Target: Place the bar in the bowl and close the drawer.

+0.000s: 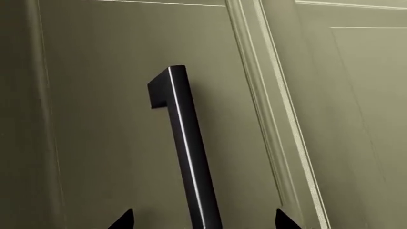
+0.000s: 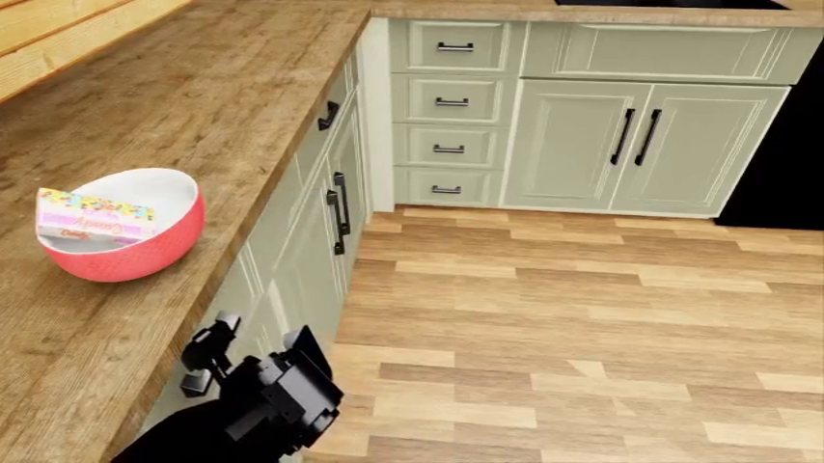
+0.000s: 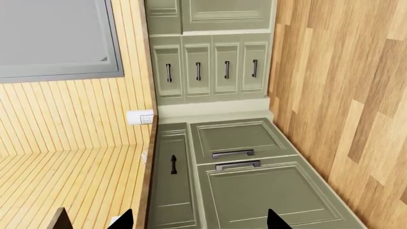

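Wood-plank surface [image 2: 193, 116], sage framed-panel cabinets, plank floor [image 2: 580, 318], glossy coral bowl [image 2: 123, 227] on surface holding flat confetti bar [image 2: 93, 217], drawer [image 2: 232, 299] shut, left gripper [image 2: 251, 371] beside its front, both jaws spread.

floor [image 2: 592, 318] — wood planks | cabinets [image 2: 644, 121] — sage green, black handles | countertop [image 2: 168, 125] — wood

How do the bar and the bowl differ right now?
The bar is flat, rectangular, white with confetti dots; the bowl is round, coral-red outside, white inside. The bar is narrower and leans tilted on the bowl's rim; the bowl sits upright on the counter. Both sit by the counter's edge.
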{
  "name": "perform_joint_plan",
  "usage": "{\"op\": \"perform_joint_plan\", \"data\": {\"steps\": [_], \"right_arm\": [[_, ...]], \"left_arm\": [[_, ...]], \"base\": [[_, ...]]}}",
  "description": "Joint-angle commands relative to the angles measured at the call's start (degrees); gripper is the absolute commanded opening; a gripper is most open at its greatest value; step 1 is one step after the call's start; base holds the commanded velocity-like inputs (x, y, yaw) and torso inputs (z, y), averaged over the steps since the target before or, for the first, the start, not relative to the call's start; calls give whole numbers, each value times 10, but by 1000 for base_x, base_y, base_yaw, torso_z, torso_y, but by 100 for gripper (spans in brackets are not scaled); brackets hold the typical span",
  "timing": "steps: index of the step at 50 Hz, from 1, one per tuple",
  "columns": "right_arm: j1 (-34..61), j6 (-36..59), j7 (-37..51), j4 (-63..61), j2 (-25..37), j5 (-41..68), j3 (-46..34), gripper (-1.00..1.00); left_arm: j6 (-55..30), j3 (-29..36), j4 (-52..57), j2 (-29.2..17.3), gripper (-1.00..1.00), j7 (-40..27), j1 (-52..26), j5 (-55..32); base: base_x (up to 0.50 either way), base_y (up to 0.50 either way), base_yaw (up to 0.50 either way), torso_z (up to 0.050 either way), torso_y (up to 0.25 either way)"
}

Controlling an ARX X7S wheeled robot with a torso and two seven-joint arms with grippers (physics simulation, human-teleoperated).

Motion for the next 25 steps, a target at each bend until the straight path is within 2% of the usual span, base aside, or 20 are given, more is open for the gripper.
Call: {"op": "perform_joint_plan", "data": {"steps": [1,25], "right_arm": [[1,1,1,0,1,0,0,100],[0,1,-1,0,0,0,0,100]], "left_arm": [[-16,21,-31,0,100,-18,-8,44],[-19,8,-42,0,100,-21,-14,66]], "base": [[0,0,0,0,0],[0,0,0,0,2]]}}
